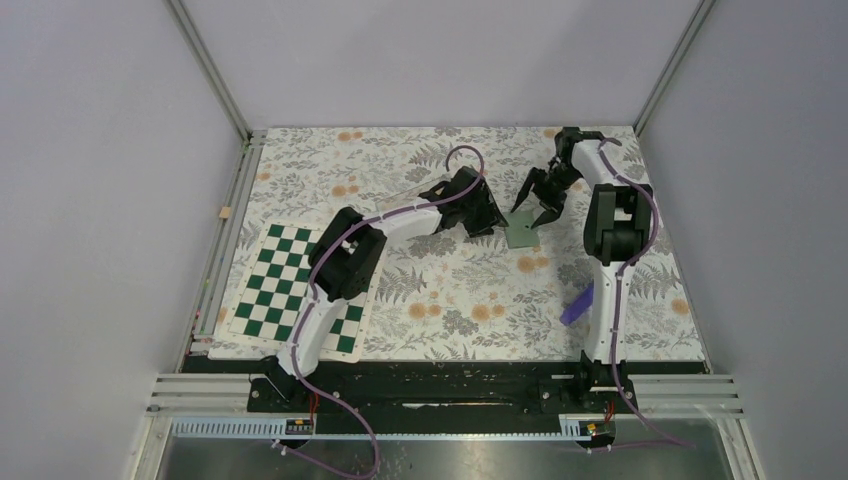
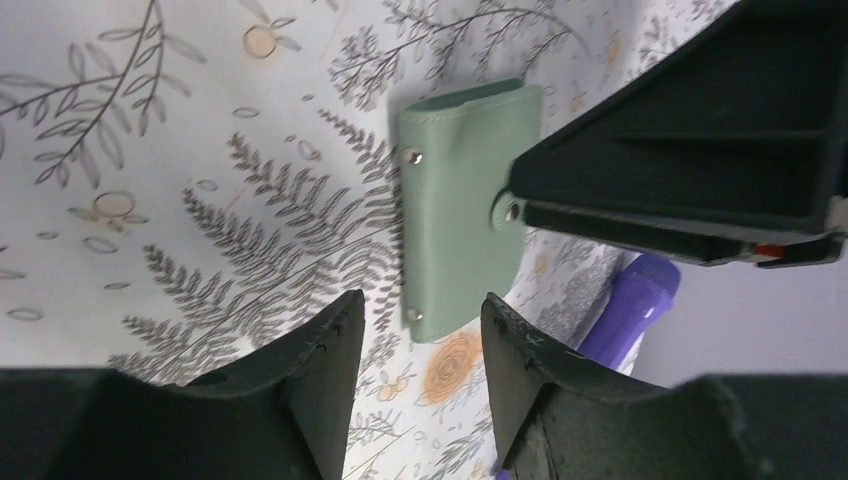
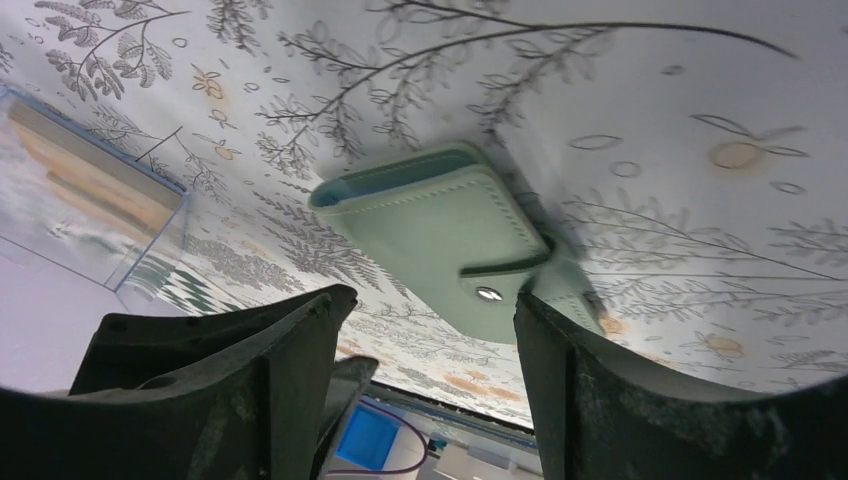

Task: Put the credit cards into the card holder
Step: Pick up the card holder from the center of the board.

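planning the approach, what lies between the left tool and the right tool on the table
The green card holder lies flat on the floral cloth between the left tool and the right tool; the top view shows it.

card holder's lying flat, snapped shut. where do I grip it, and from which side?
Probably top-down: jaws across the narrow width of the card holder, spine to opening edge, beside the strap rather than on it. It lies flat and closed, so only its thin side edges offer opposing faces.
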Motion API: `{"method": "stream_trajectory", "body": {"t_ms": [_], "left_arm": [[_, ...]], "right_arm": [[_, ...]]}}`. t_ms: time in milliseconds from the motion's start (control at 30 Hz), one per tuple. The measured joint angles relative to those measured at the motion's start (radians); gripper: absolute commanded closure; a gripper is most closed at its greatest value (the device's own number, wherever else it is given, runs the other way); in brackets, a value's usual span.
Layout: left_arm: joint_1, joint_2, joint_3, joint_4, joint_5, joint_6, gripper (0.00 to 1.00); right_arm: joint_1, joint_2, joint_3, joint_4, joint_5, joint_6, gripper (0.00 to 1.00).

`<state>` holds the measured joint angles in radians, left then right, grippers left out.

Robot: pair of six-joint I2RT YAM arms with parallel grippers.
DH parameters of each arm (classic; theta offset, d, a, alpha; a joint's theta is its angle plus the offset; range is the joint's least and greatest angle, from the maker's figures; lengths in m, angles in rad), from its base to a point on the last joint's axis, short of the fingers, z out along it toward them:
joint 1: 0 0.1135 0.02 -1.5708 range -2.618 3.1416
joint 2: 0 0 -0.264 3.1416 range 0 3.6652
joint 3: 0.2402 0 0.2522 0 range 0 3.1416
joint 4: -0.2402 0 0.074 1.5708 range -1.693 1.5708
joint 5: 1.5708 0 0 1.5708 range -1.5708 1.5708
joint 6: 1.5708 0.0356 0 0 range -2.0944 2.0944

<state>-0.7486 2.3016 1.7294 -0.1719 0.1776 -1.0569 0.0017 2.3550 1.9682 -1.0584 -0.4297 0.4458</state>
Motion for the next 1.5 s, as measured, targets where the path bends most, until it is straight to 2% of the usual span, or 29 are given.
{"method": "stream_trajectory", "body": {"t_ms": [300,433,600,700,833,933,1133,1333,1400,1500], "left_arm": [[0.0,0.034,0.058,-0.048,-0.002,-0.016,0.55],[0.0,0.034,0.058,-0.078,-0.013,-0.002,0.55],[0.0,0.019,0.036,-0.063,-0.031,0.025,0.55],[0.0,-0.027,-0.018,-0.049,-0.046,0.043,0.55],[0.0,-0.109,-0.071,-0.027,-0.068,0.072,0.54],[0.0,-0.161,-0.09,-0.002,-0.078,0.093,0.53],[0.0,-0.19,-0.092,0.042,-0.078,0.115,0.5],[0.0,-0.138,-0.07,0.053,-0.057,0.097,0.48],[0.0,-0.092,-0.044,0.065,-0.043,0.083,0.48],[0.002,-0.019,-0.009,0.069,-0.019,0.058,0.48]], "right_arm": [[0.063,0.113,0.202,-0.218,0.055,-0.056,0.3],[0.088,0.162,0.282,-0.312,0.093,-0.1,0.4],[0.125,0.168,0.257,-0.385,0.139,-0.135,0.49],[0.148,0.168,0.226,-0.406,0.18,-0.143,0.55],[0.185,0.168,0.202,-0.426,0.238,-0.15,0.58],[0.215,0.167,0.192,-0.431,0.273,-0.158,0.61],[0.232,0.147,0.142,-0.407,0.284,-0.192,0.59],[0.171,-0.034,-0.022,-0.298,0.277,-0.178,0.61],[0.12,-0.105,-0.047,-0.25,0.262,-0.163,0.67],[0.043,-0.182,-0.072,-0.168,0.228,-0.138,0.83]]}}
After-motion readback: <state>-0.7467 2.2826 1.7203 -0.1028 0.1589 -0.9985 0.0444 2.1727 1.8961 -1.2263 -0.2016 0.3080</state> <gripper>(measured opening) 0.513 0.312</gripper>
